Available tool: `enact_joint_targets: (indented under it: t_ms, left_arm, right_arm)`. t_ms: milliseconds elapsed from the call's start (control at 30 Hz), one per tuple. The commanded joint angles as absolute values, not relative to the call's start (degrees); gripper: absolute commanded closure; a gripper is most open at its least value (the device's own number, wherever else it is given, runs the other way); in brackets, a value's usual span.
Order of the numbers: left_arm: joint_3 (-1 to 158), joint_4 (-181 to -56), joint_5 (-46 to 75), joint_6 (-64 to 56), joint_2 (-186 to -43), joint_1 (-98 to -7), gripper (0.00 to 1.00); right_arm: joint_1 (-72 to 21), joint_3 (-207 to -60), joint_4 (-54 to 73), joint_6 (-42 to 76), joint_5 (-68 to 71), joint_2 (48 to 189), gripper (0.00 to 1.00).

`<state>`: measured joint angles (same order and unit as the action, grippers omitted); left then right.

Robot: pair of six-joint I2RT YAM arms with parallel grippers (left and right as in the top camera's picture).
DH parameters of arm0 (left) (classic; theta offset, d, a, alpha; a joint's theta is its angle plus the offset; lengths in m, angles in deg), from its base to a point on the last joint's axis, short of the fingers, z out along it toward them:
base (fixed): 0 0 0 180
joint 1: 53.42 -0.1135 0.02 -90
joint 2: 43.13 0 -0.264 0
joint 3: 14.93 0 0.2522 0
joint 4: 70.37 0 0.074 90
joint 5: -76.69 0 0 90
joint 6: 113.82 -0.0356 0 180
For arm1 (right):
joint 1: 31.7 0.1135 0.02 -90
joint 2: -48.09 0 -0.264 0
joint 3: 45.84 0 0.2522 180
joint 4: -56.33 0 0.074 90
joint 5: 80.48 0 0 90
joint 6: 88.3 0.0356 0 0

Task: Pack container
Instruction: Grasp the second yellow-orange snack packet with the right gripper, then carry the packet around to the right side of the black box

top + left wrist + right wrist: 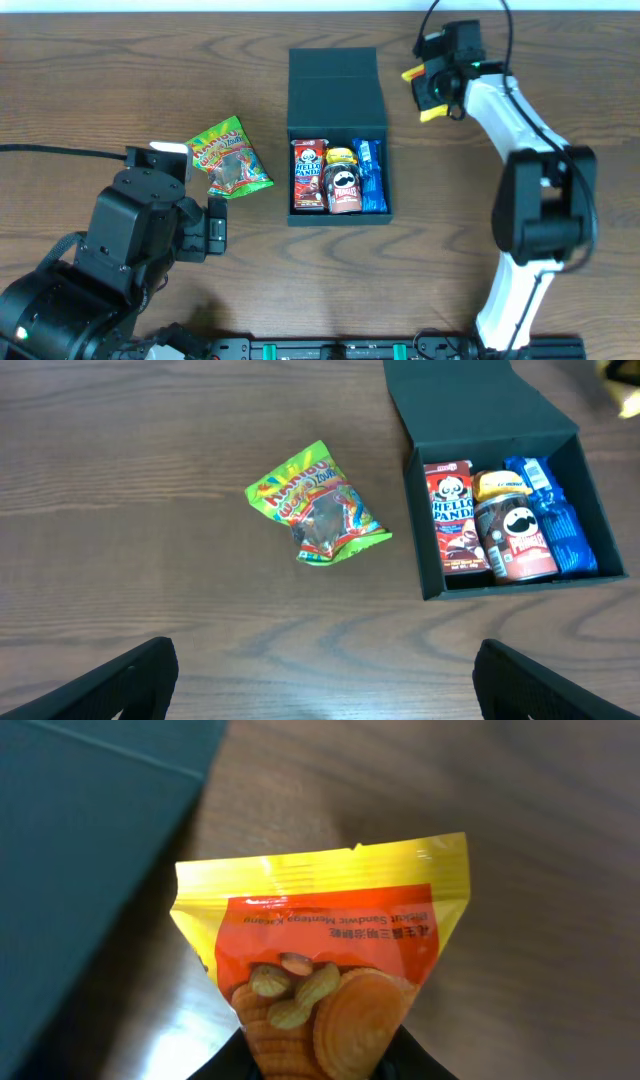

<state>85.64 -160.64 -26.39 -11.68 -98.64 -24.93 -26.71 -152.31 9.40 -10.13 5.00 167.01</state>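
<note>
Gripping a yellow-and-orange packet (325, 970) by its lower end, the right gripper (427, 92) has its fingers closed on it. It sits just off the right edge of the lid (337, 88), near it but not touching. In the right wrist view, a corner of that dark lid fills the upper left, with bare table (100, 70) under the packet.

The container (338, 218) sits mid-table, its lid folded back flat on the far side. The open tray is nearer the robot than the right gripper and to its left.

Four things lie in the tray:
- a red Hello Panda box (308, 175) on the left
- a Pringles can (343, 185) in the middle, lying on its side
- a yellow packet behind the can
- a blue packet (370, 175) against the right wall (its print is too small to read)

The left gripper (325, 685) stands spread wide, with nothing between its fingers (140, 678). From it the container lies ahead and to the right, well apart. A green gummy bag (228, 157) rests on the table to the left of the container, near it but clear of its wall.
</note>
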Motion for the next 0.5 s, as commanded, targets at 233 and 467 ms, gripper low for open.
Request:
enact_joint_targets:
  t_ms: [233,467]
  left_arm:
    - [85.7,-160.8,-27.2,-12.1,-98.4,-25.3,0.05]
    - [85.7,-160.8,-27.2,-12.1,-98.4,-25.3,0.05]
  right_arm:
    - [-26.8,-152.7,-1.7,0.1,3.4,153.4,0.86]
    - [-26.4,-152.5,-5.3,2.6,-0.2,152.3,0.89]
